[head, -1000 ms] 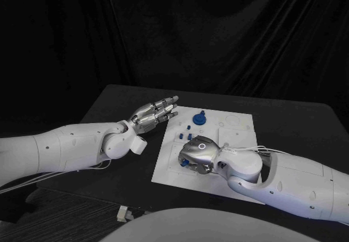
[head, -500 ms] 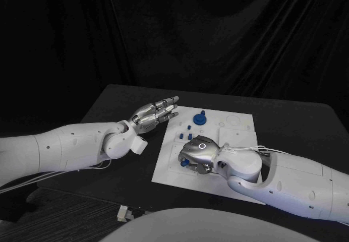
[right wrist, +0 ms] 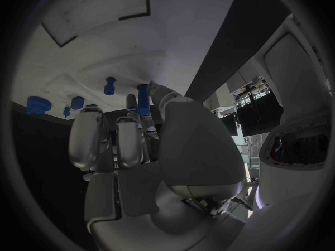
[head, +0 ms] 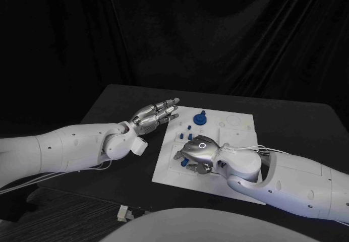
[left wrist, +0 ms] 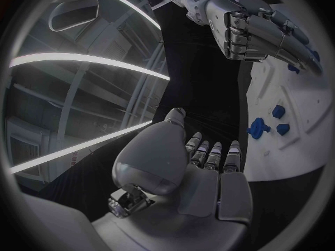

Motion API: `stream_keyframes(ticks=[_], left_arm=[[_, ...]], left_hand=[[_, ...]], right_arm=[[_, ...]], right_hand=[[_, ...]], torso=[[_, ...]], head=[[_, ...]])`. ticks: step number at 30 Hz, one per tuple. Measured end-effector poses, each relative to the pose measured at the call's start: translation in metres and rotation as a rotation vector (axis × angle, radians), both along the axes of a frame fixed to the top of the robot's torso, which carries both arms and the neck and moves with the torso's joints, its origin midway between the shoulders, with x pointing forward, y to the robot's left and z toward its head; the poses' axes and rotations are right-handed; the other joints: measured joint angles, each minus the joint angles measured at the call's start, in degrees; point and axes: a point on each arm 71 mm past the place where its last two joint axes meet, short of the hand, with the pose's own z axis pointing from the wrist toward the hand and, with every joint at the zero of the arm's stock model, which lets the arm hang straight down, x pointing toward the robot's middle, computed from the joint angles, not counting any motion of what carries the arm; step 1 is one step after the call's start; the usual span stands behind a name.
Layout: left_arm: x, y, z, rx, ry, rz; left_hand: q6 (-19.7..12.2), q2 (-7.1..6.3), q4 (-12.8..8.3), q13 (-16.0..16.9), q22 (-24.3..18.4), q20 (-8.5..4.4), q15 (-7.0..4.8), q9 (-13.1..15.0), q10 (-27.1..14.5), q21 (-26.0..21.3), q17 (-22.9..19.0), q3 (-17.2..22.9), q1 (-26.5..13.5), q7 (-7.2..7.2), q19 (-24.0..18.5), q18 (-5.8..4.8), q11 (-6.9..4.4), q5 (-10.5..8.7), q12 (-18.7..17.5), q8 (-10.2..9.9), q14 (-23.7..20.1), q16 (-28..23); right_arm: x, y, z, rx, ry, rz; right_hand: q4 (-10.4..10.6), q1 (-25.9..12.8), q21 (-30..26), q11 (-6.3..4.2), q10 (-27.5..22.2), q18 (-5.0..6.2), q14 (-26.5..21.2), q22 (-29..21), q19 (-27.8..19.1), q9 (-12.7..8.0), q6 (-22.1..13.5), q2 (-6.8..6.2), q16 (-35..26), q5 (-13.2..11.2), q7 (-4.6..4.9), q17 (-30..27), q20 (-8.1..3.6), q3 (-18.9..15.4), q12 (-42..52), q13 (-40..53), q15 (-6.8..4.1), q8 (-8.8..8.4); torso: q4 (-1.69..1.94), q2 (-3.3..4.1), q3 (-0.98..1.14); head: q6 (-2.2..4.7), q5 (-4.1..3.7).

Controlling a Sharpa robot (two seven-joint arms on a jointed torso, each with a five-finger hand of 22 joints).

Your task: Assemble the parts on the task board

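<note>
When read from left to right: silver many-fingered left hand (head: pixel 155 116), released, fingers straight and apart, holding nothing, poised above the black table (head: pixel 116 103) just beside the far left edge of the flat white task board (head: pixel 236 133). Next, on the board's far part, a round blue knobbed part (head: pixel 199 119), with a cluster of small blue peg-like parts (head: pixel 187 135) nearer. Then silver right hand (head: pixel 197 154), curled low over the board's near left area, seemingly pinching a short blue cylindrical peg (right wrist: pixel 143 97) between thumb and finger; seat beneath hidden by the palm. Likely hazards: peg tilting in so light a pinch and jamming askew; slipping free and rolling off the board; curled fingers brushing the loose cluster nearby; board sliding under a push, with no hand bracing it.
</note>
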Motion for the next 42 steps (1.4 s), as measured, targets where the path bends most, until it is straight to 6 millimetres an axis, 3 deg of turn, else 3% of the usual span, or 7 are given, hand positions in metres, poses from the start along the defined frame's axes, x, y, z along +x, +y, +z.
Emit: stream_keyframes(ticks=[8,14,23,34,42], left_arm=[[-0.002,0.001,-0.004,0.001,0.010,0.000],[-0.003,0.001,-0.006,0.002,0.016,-0.001],[-0.004,0.001,-0.007,0.002,0.019,-0.002],[-0.004,0.002,-0.007,0.003,0.020,-0.001],[-0.004,0.003,-0.007,0.003,0.020,-0.001]], left_hand=[[0.00,0.05,0.00,0.00,0.05,0.06,0.00,0.00,0.00,0.00,0.01,0.00,0.05,0.00,-0.07,0.00,0.00,0.00,0.00,0.00,0.00,0.00],[0.14,0.05,0.00,0.00,0.05,0.06,-0.01,-0.01,0.00,0.00,0.02,0.00,0.05,0.14,-0.07,0.00,0.00,0.00,0.00,0.22,0.00,0.00],[0.21,0.05,0.00,0.00,0.04,0.06,-0.01,-0.01,0.00,0.00,0.02,0.00,0.05,0.20,-0.07,0.00,0.00,0.00,0.00,0.23,0.00,0.00],[0.20,0.04,0.00,0.00,0.04,0.06,-0.01,-0.01,0.00,0.00,0.00,0.00,0.04,0.20,-0.07,0.00,0.00,0.00,0.00,0.23,0.00,0.00],[0.20,0.05,0.00,0.00,0.04,0.06,-0.01,-0.01,0.00,0.00,-0.02,0.00,0.05,0.20,-0.07,0.00,0.00,0.00,0.00,0.23,0.00,0.00]], right_arm=[[0.001,-0.001,0.001,0.013,-0.006,-0.002],[0.001,-0.005,0.002,0.038,-0.016,-0.008],[0.001,-0.009,0.006,0.085,-0.034,-0.008],[0.008,-0.021,0.024,0.139,-0.077,-0.010],[0.011,-0.023,0.028,0.141,-0.083,-0.011]], right_hand=[[0.24,-0.44,0.00,0.03,-1.11,0.00,0.00,0.00,0.00,-0.17,0.00,0.44,0.01,-1.48,0.00,0.04,0.00,-1.25,0.00,0.00,0.00,0.00],[0.49,-1.21,-0.22,0.23,-4.94,0.00,0.00,0.00,0.00,-0.52,0.00,1.21,-0.22,-3.33,0.00,0.04,0.00,-3.96,0.01,-0.05,0.00,0.29],[1.34,-2.03,-0.55,0.32,-6.89,0.00,0.00,-0.01,0.00,-0.81,-0.12,0.97,-0.22,-5.66,-0.13,0.04,0.00,-6.78,0.31,-0.04,0.00,0.29],[3.40,-1.78,-0.55,0.17,-8.35,0.00,0.04,-0.01,0.00,-1.00,-0.40,-0.06,-0.44,-5.77,-0.41,0.01,0.00,-9.24,1.10,0.02,-0.04,0.29],[3.40,-1.09,-1.06,-0.53,-7.64,0.08,0.21,0.02,0.00,-1.00,-0.40,0.39,-0.82,-5.77,-0.41,-0.54,0.00,-9.24,1.88,0.12,-0.21,0.57]], torso=[[0.05,0.00,-0.04],[0.04,-0.03,-0.05],[-0.04,-0.03,-0.03],[-0.04,-0.01,-0.02],[-0.02,-0.01,-0.01]], head=[[0.00,-0.25],[0.00,-0.16],[0.00,-0.19],[0.00,-0.20],[0.00,-0.19]])
